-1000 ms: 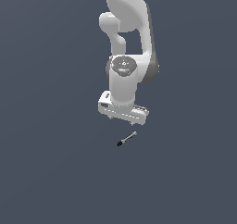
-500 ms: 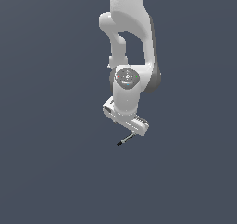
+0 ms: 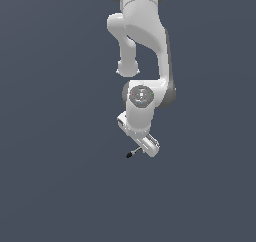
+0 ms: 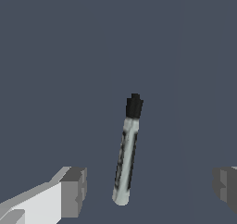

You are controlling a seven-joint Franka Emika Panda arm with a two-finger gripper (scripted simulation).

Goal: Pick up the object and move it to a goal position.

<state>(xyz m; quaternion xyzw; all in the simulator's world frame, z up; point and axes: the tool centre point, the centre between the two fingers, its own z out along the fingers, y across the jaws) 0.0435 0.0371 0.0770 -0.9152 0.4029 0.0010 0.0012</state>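
The object [image 4: 127,153] is a thin grey rod with a black tip, lying flat on the dark grey floor. In the wrist view it lies between my two grey fingertips [image 4: 74,190], with a clear gap on each side. My gripper [image 4: 150,188] is open around it and touches nothing. In the exterior view the object [image 3: 132,153] pokes out from under the white hand [image 3: 140,136], black tip toward the exterior view's left; the fingers are hidden there behind the hand.
The white arm [image 3: 142,46] rises from the hand up to the top edge of the exterior view. A plain dark grey floor [image 3: 55,186] spreads in every direction.
The hand has come down over the object and turned its wrist. The rod itself has stayed where it was.
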